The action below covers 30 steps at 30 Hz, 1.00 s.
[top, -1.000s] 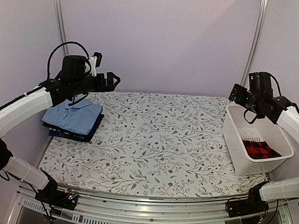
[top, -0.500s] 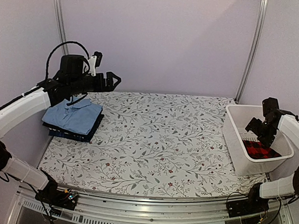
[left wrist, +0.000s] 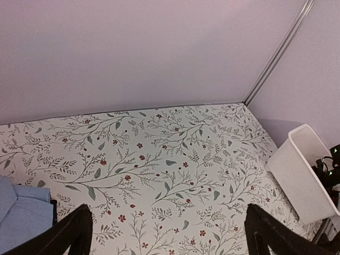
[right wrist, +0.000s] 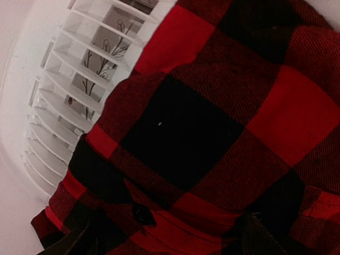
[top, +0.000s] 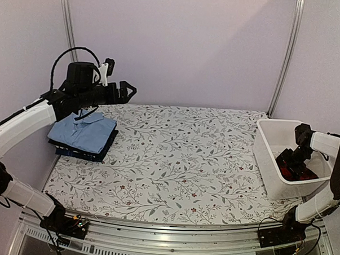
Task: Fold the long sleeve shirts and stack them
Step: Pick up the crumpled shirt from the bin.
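The red-and-black checked flannel shirt (top: 307, 174) lies crumpled in the white basket (top: 270, 166) at the table's right. My right gripper (top: 292, 162) is down inside the basket. In the right wrist view the flannel (right wrist: 212, 122) fills the frame, and the gripper (right wrist: 167, 240) stands open with its fingertips (right wrist: 254, 234) wide apart, pressed against the cloth. At the left, a folded light blue collared shirt (top: 82, 132) rests on a dark navy garment (top: 84, 153). My left gripper (top: 126, 92) hovers open above and behind that stack, empty (left wrist: 170, 239).
The flower-printed cloth (top: 180, 156) covers the table between the stack and the basket. The basket's slotted wall (right wrist: 64, 85) stands close on the left of my right gripper. In the left wrist view the basket (left wrist: 297, 175) shows at the far right and the blue shirt (left wrist: 21, 218) at bottom left.
My right arm dropped from above the basket's back rim down into the basket onto the flannel. Its jaws have narrowed slightly. The left arm has hardly moved.
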Tool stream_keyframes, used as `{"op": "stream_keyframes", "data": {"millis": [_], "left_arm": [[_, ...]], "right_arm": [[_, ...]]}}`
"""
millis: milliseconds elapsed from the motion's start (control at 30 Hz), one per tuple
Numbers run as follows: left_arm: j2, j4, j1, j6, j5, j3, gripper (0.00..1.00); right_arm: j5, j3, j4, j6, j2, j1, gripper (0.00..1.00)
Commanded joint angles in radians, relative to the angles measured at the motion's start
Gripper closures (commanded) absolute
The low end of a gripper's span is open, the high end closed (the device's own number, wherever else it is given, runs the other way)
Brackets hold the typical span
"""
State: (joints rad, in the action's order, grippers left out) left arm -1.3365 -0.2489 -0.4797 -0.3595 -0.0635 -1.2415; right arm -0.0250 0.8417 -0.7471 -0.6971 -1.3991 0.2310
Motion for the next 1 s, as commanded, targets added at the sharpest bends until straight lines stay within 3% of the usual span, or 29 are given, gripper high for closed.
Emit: {"op": "stream_keyframes", "data": {"millis": [0, 200, 367, 667, 967], "left_arm": [[0.040, -0.002, 0.013, -0.010, 0.008, 0.010, 0.00], [0.059, -0.021, 0.019, -0.008, 0.026, 0.016, 0.00], [0.064, -0.024, 0.024, -0.010, 0.030, 0.019, 0.00], [0.060, -0.025, 0.026, -0.021, 0.032, 0.025, 0.00], [0.065, -0.031, 0.027, -0.024, 0.048, 0.019, 0.01]], "right_arm": [[0.093, -0.025, 0.097, -0.044, -0.057, 0.005, 0.23], [0.179, -0.045, 0.207, -0.047, -0.102, 0.005, 0.73], [0.218, -0.030, 0.282, -0.013, -0.121, 0.006, 1.00], [0.193, 0.094, 0.348, 0.036, -0.142, 0.004, 1.00], [0.094, 0.277, 0.289, 0.079, -0.040, -0.034, 1.00]]}}
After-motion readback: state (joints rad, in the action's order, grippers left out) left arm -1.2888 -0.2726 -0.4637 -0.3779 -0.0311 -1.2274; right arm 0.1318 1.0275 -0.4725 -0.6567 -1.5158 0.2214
